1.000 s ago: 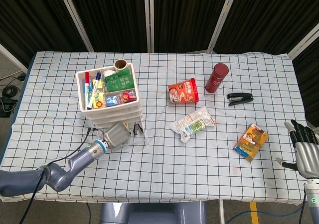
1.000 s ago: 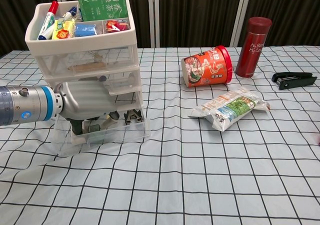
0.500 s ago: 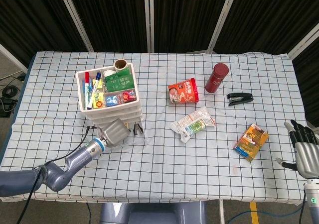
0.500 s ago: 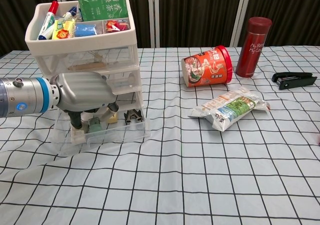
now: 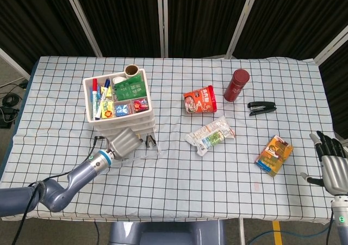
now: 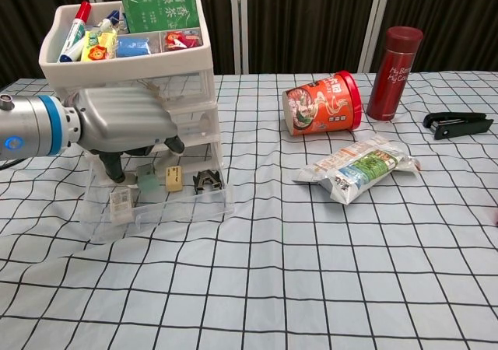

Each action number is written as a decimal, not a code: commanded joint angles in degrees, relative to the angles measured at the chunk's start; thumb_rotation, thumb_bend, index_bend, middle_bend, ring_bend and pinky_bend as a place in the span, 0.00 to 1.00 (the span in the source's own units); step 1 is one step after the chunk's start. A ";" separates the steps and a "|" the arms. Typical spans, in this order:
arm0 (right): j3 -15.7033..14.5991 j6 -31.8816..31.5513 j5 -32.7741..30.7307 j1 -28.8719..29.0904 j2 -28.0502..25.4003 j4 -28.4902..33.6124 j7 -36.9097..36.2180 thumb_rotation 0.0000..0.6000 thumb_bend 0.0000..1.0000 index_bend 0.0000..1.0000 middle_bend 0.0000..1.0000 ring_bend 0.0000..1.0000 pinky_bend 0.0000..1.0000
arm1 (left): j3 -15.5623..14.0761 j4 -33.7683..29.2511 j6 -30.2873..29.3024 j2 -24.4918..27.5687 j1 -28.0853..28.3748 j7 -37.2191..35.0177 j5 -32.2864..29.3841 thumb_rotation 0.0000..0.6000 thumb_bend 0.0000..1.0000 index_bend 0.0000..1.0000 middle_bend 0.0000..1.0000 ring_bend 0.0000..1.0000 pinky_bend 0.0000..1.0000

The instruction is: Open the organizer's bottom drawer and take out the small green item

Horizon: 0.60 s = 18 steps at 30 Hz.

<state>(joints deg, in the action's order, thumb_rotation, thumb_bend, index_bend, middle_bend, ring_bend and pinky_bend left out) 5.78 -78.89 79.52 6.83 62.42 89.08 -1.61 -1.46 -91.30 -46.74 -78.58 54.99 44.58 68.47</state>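
Observation:
The white organizer (image 6: 128, 66) stands at the left of the table with its clear bottom drawer (image 6: 183, 208) pulled out. In the drawer are a white piece, the small green item (image 6: 146, 180), a yellowish piece (image 6: 173, 177) and a black clip (image 6: 207, 180). My left hand (image 6: 124, 128) hovers over the drawer's left half, fingers curled down, directly above the green item. Whether a finger touches or holds it is hidden. The head view shows this left hand (image 5: 124, 141) against the organizer (image 5: 117, 100). My right hand (image 5: 331, 166) hangs by the table's right edge, fingers spread, holding nothing.
A tipped cup-noodle tub (image 6: 323, 103), a red bottle (image 6: 394, 62), a black stapler (image 6: 457, 123) and a snack packet (image 6: 358, 167) lie to the right of the organizer. An orange box (image 5: 274, 155) sits near the right hand.
My left hand has risen from inside the drawer to above it. The green item now shows higher and further back than before. The right hand has not moved.

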 commanded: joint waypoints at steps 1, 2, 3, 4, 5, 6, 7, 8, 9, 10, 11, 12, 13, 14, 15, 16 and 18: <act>-0.09 -0.12 0.18 -0.05 -0.02 0.11 0.05 1.00 0.00 0.00 0.00 0.00 0.00 | -0.11 -3.06 -1.77 2.30 -0.67 0.70 0.56 1.00 0.50 0.66 1.00 0.97 0.85; -0.11 -0.17 0.27 -0.06 -0.03 0.16 0.07 1.00 0.00 0.00 0.00 0.00 0.00 | -0.17 -3.68 -2.17 2.76 -0.85 0.76 0.75 1.00 0.50 0.66 1.00 0.97 0.85; -0.16 -0.28 0.39 -0.09 -0.04 0.23 0.13 1.00 0.00 0.00 0.00 0.00 0.00 | -0.32 -4.60 -2.73 3.47 -1.14 0.86 1.08 1.00 0.50 0.66 1.00 0.97 0.85; -0.20 -0.38 0.52 -0.13 -0.05 0.29 0.18 1.00 0.00 0.00 0.00 0.00 0.00 | -0.50 -5.45 -3.25 4.13 -1.44 0.99 1.40 1.00 0.50 0.66 1.00 0.97 0.85; -0.24 -0.48 0.63 -0.16 -0.05 0.36 0.22 1.00 0.00 0.00 0.00 0.00 0.00 | -0.68 -6.25 -3.75 4.77 -1.72 1.10 1.77 1.00 0.50 0.66 1.00 0.97 0.85; -0.27 -0.54 0.71 -0.18 -0.05 0.41 0.23 1.00 0.00 0.00 0.00 0.00 0.00 | -0.84 -6.86 -4.16 5.28 -1.97 1.16 2.10 1.00 0.50 0.66 1.00 0.97 0.85; -0.32 -0.62 0.83 -0.21 -0.06 0.48 0.31 1.00 0.00 0.00 0.00 0.00 0.00 | -1.10 -7.82 -4.82 6.10 -2.38 1.24 2.63 1.00 0.50 0.66 1.00 0.97 0.85; -0.38 -0.66 0.90 -0.23 -0.07 0.54 0.37 1.00 0.00 0.00 0.00 0.00 0.00 | -1.32 -8.61 -5.35 6.78 -2.73 1.30 3.08 1.00 0.50 0.66 1.00 0.97 0.85; -0.42 -0.69 0.98 -0.25 -0.08 0.61 0.43 1.00 0.00 0.00 0.00 0.00 0.00 | -1.51 -9.32 -5.87 7.40 -3.09 1.29 3.52 1.00 0.50 0.66 1.00 0.97 0.85; -0.46 -0.76 1.08 -0.26 -0.09 0.69 0.49 1.00 0.00 0.00 0.00 0.00 0.00 | -1.71 -10.10 -6.50 8.10 -3.54 1.16 4.01 1.00 0.50 0.66 1.00 0.97 0.85; -0.50 -0.86 1.20 -0.30 -0.10 0.78 0.56 1.00 0.00 0.00 0.00 0.00 0.00 | -1.95 -10.87 -7.16 8.82 -4.04 0.96 4.59 1.00 0.50 0.66 1.00 0.97 0.85; -0.53 -0.95 1.30 -0.32 -0.11 0.83 0.62 1.00 0.00 0.00 0.00 0.00 0.00 | -2.12 -11.35 -7.60 9.30 -4.38 0.80 5.05 1.00 0.50 0.66 1.00 0.97 0.85; -0.57 -1.06 1.42 -0.36 -0.11 0.90 0.68 1.00 0.00 0.00 0.00 0.00 0.00 | -2.45 -12.07 -8.32 10.08 -4.96 0.54 5.78 1.00 0.50 0.66 1.00 0.97 0.85; -0.59 -1.11 1.45 -0.38 -0.10 0.94 0.73 1.00 0.00 0.00 0.00 0.00 0.00 | -2.65 -12.45 -8.72 10.54 -5.30 0.37 6.24 1.00 0.50 0.66 1.00 0.97 0.85; -0.60 -1.14 1.49 -0.39 -0.09 0.99 0.80 1.00 0.00 0.00 0.00 0.00 0.00 | -3.07 -13.00 -9.46 11.34 -5.98 0.07 6.98 1.00 0.50 0.66 1.00 0.97 0.85; -0.63 -1.17 1.53 -0.40 -0.09 1.05 0.86 1.00 0.00 0.00 0.00 0.00 0.00 | -3.48 -13.48 -10.14 12.04 -6.63 -0.26 7.76 1.00 0.50 0.66 1.00 0.97 0.85; -0.68 -1.22 1.60 -0.43 -0.10 1.15 0.96 1.00 0.00 0.00 0.00 0.00 0.00 | -4.30 -14.07 -11.51 13.28 -8.03 -1.11 9.23 1.00 0.50 0.66 1.00 0.97 0.85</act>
<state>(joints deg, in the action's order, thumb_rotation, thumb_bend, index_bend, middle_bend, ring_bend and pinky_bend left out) 5.11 -80.10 81.11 6.41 62.32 90.22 -0.67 -5.02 -104.69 -57.32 -66.14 47.99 44.19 76.64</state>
